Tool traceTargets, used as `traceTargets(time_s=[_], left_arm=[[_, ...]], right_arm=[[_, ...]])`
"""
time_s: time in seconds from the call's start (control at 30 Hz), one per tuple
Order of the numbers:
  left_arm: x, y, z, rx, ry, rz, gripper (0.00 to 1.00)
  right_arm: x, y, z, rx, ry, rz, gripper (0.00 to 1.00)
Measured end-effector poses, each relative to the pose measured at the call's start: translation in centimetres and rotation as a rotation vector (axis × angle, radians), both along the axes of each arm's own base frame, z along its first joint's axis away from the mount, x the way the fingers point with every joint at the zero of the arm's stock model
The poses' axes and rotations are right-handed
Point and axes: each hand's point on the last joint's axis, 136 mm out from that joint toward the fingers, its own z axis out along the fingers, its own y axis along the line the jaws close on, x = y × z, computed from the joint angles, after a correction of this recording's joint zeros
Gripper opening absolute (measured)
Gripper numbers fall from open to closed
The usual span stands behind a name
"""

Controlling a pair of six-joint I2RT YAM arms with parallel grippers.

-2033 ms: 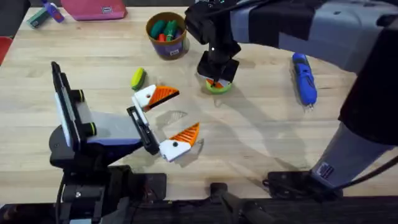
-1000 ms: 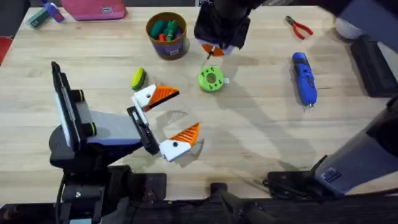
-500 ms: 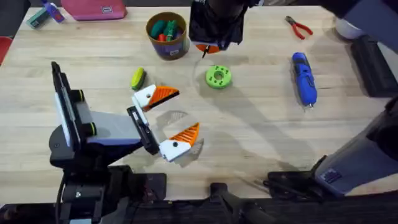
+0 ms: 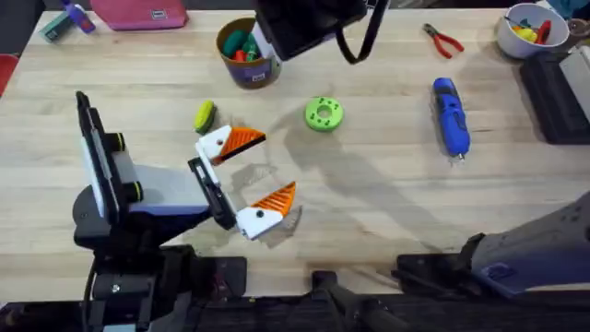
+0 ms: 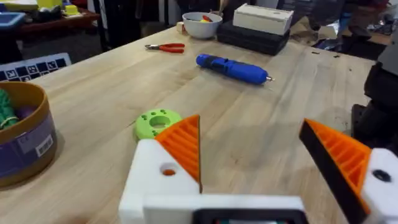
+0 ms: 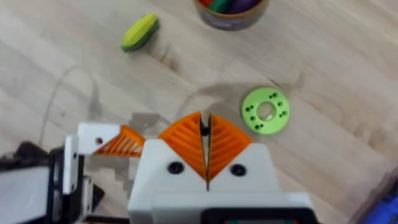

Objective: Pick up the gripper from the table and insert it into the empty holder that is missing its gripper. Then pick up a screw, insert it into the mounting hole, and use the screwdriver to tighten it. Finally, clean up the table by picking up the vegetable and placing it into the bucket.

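Roughly a third of the way through, judging by the layout.

Counting the insert as done: left gripper [image 4: 277,163] parked low over the table with fingers spread wide, and an orange wedge on both white blocks. Guessing the gripper [image 5: 183,146] is the wedge seated on the holder [image 5: 155,183] in the left wrist view. Mounting hole [image 5: 168,169] on that block looks open, so no fastener in yet.

Screw step in progress, probably. Right gripper [image 6: 204,124] up high above the table near the bucket [image 4: 247,51], pads pressed together. Hard to be sure from the right wrist view, but seems to be pinching a thin dark screw [image 6: 204,129] right at the tips. Green disc [image 4: 323,114] sitting alone on the wood below.

Left to do:
- get that screw into the hole
- grab the screwdriver [image 4: 451,115], lying untouched well off to the right, and tighten
- move the vegetable [image 4: 204,116], lying on the table just beside the left gripper's far finger, into the bucket

Pliers [image 4: 444,41] and white bowl [image 4: 527,28] off at the far right, not involved.
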Motion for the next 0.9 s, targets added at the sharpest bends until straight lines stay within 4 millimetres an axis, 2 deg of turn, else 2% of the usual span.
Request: traceTargets(time_s=[0.13,0.53,0.9], left_arm=[[0.0,0.0,0.0,0.0,0.0,0.0,0.985],[0.0,0.0,0.0,0.0,0.0,0.0,0.985],[0.0,0.0,0.0,0.0,0.0,0.0,0.985]], right_arm=[[-1.5,1.1,0.6,-0.025,-0.012,0.159,0.005],[-6.9,4.9,0.3,-0.074,-0.041,0.633,0.005],[-8.2,7.5,-0.3,-0.04,-0.058,0.803,0.005]])
